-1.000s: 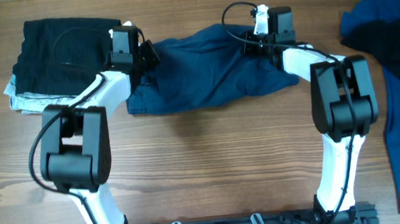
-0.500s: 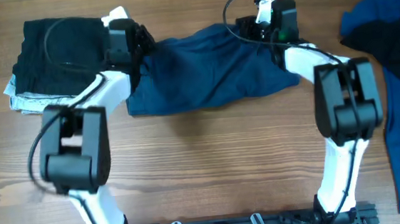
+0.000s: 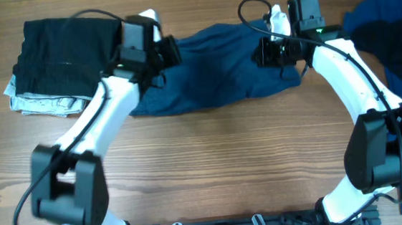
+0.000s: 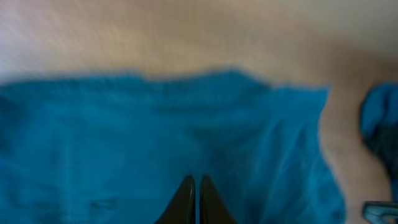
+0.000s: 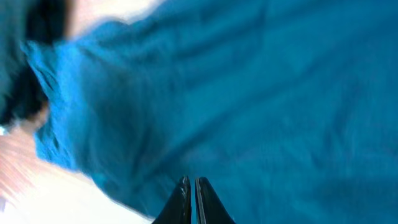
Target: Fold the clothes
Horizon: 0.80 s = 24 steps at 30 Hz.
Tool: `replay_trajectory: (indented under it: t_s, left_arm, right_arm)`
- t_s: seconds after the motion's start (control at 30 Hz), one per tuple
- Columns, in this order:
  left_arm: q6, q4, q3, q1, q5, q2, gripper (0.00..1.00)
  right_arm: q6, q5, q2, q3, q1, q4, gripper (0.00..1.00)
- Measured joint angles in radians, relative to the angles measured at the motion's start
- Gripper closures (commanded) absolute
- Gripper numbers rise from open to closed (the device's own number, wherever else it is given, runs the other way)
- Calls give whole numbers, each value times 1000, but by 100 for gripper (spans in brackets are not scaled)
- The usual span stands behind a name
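The navy shorts lie spread flat across the upper middle of the wooden table. The left gripper sits over their left end with its fingers pressed together and no cloth visibly pinched. The right gripper, over the right end, is closed the same way. A folded black garment lies at upper left, and a blue and dark heap at the right edge.

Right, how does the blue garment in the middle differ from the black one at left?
The blue garment lies spread and rumpled; the black garment is a compact fold. The blue garment rests on the table; the black garment tops a pale folded piece. Both are cloth.
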Motion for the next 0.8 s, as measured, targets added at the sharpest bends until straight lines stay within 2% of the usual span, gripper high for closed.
replay_trajectory:
  t_s: [0.17,0.43,0.63,0.8]
  left_arm:
    - [0,-4,-1,-56,27,127,96]
    - [0,-35,-1,-68,-2,235,96]
    - [5,-64,-1,-63,-90,253,96]
    - [38,-30,-2,-61,-134,241,96]
  right_arm:
    - [-24,47,18,-92,0,-7,96]
    - [-24,235,83,-245,0,121,96]
    - [42,348,88,-256,-2,198,96]
    - [78,379,88,-235,-31,136,96]
